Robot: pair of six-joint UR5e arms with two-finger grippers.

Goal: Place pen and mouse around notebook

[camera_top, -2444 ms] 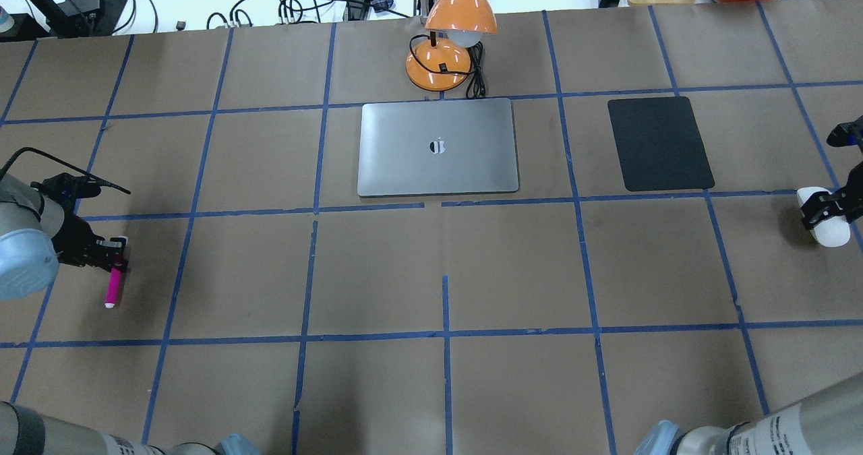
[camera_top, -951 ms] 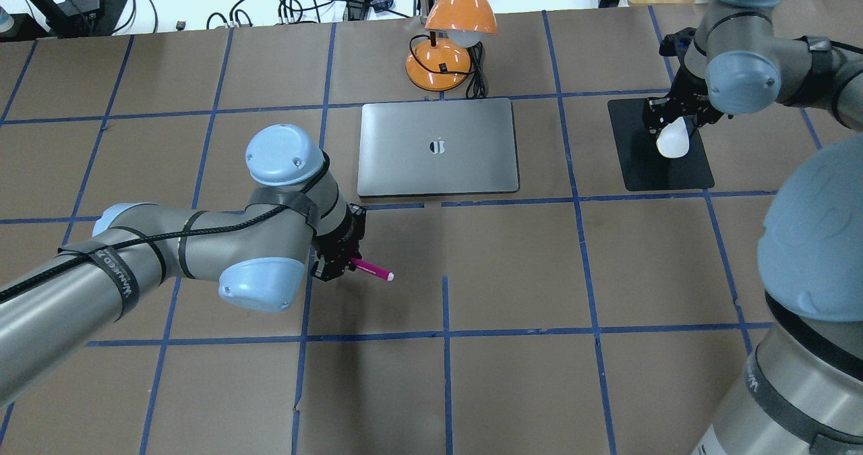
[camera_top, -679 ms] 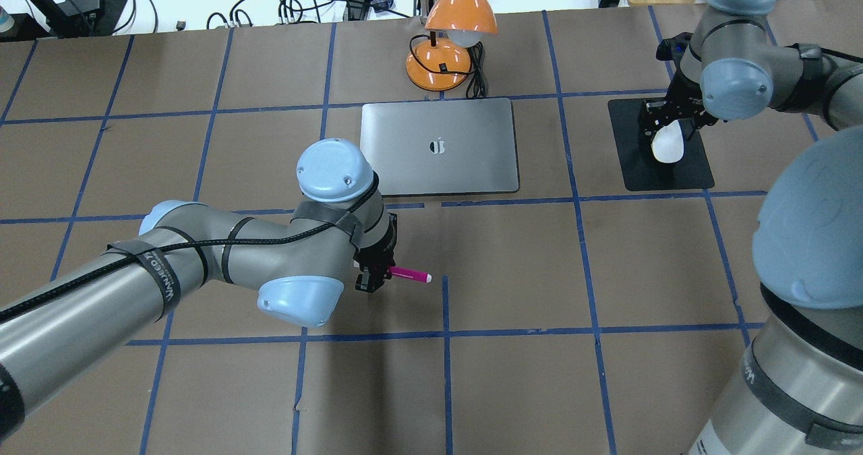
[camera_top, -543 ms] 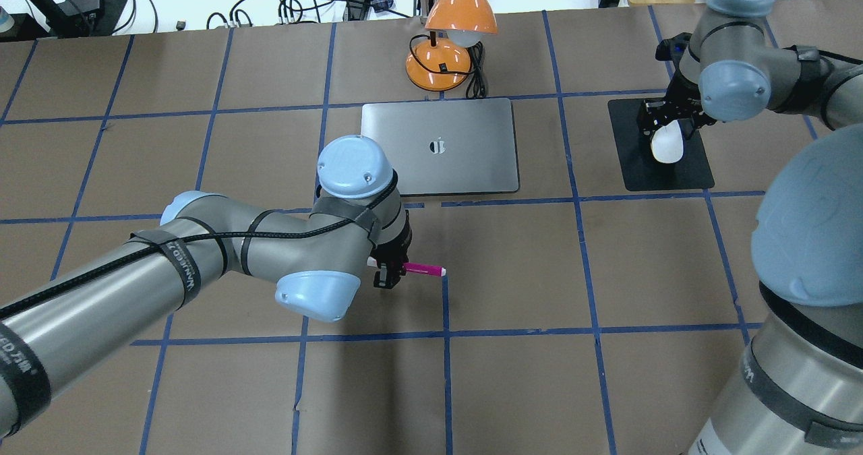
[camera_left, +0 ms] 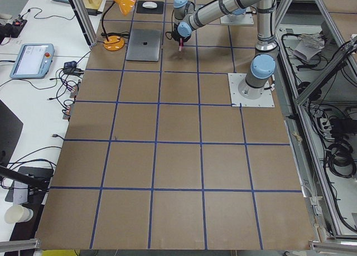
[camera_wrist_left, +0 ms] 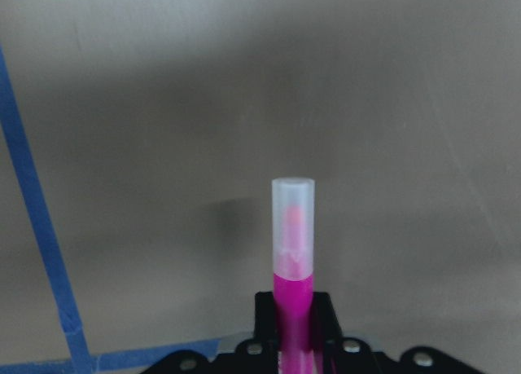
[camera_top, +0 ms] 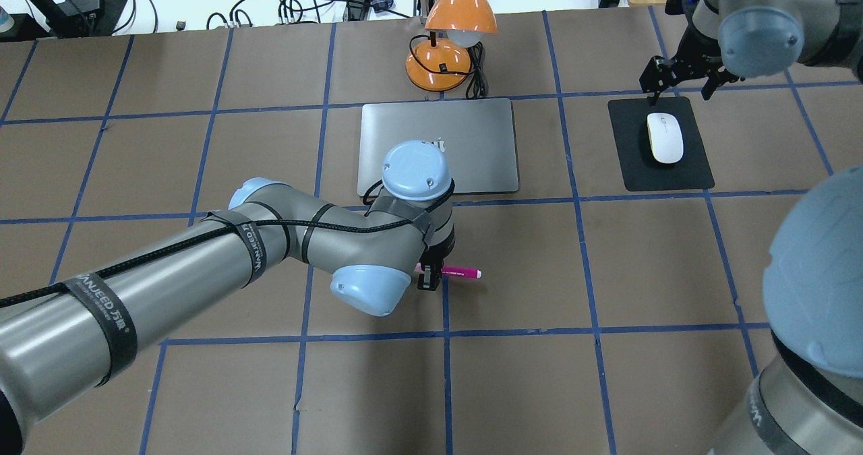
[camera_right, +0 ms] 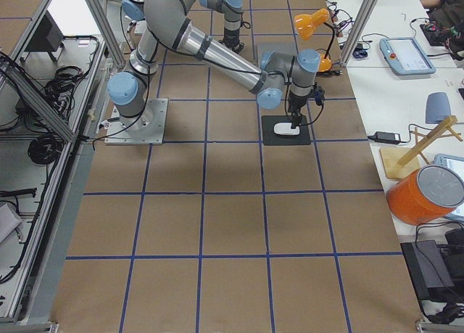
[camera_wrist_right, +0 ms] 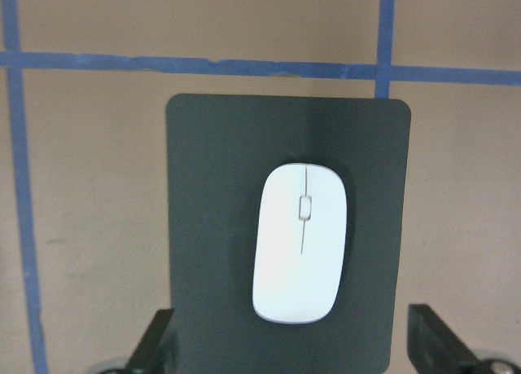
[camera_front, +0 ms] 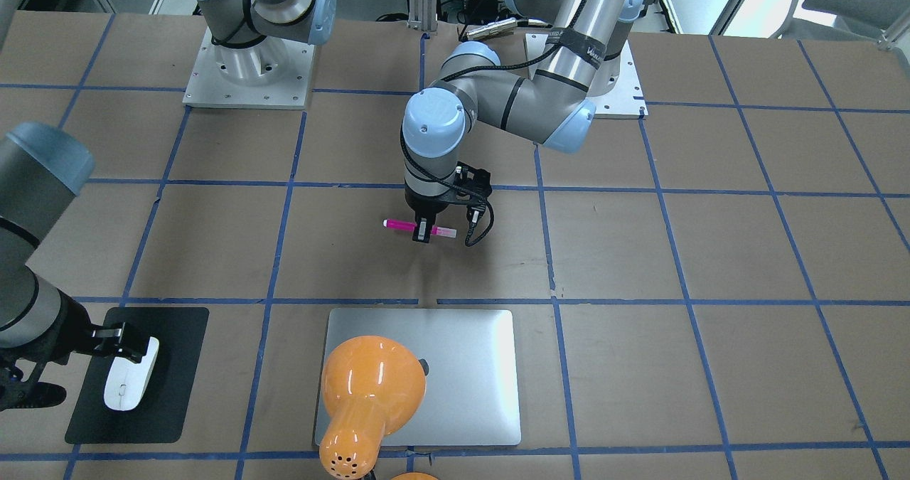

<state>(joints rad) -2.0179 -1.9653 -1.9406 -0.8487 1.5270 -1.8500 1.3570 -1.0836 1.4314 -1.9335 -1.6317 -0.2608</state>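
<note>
The silver-grey notebook (camera_top: pixel 472 138) lies flat at the table's middle back, also seen as the notebook (camera_front: pixel 469 366) partly behind the lamp. My left gripper (camera_top: pixel 431 276) is shut on the magenta pen (camera_top: pixel 462 272), held level just over the paper in front of the notebook, its cap pointing left. The left wrist view shows the pen (camera_wrist_left: pixel 293 244) jutting from the shut fingers. The white mouse (camera_top: pixel 665 138) rests alone on the black mat (camera_top: pixel 694 172). My right gripper (camera_top: pixel 679 91) hangs open above the mat's far edge, and the mouse (camera_wrist_right: pixel 299 244) lies free below it.
An orange desk lamp (camera_top: pixel 452 30) with its cord stands right behind the notebook. Blue tape lines grid the brown paper. Cables and devices lie beyond the table's far edge. My left arm's wrist hides part of the notebook's front edge.
My left arm carried the pen from the far left to the right, in front of the notebook. My right gripper set the mouse on the mat, opened and drew back upward.
</note>
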